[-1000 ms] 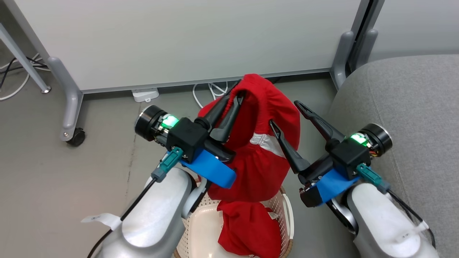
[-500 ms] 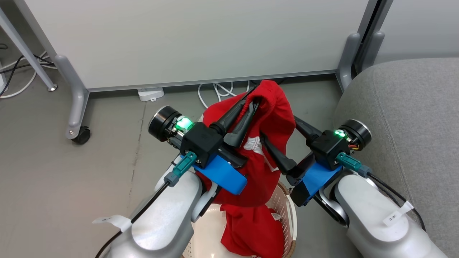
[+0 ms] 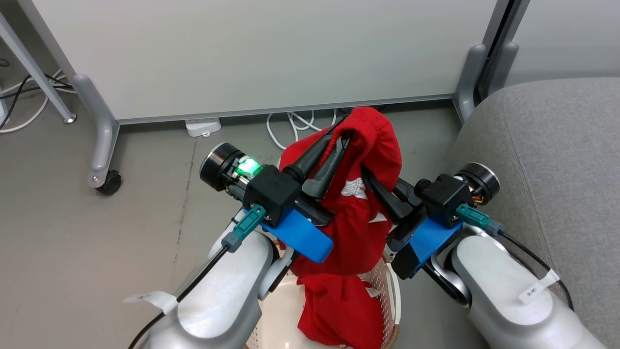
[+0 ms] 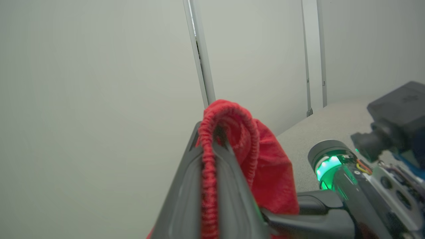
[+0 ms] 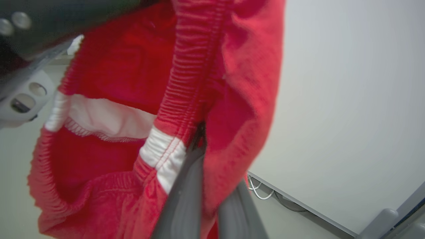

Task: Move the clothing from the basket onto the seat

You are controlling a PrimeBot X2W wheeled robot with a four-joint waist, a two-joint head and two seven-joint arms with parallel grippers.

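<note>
1. Left gripper [image 3: 342, 134]: fingers pressed together on the ribbed red band of the clothing [image 3: 358, 228], which drapes below it.
2. Right gripper [image 3: 370, 179]: clamped on a fold beside it.
3. Basket [image 3: 393, 295]: beneath both grippers; the clothing's lower end hangs into it.
4. Seat [image 3: 557, 145]: outward of the right gripper.

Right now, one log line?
left gripper: shut on clothing | right gripper: shut on clothing | clothing: raised over basket | seat: not reached

Bright even indoor light, soft shadows, wrist views blurred up close
</note>
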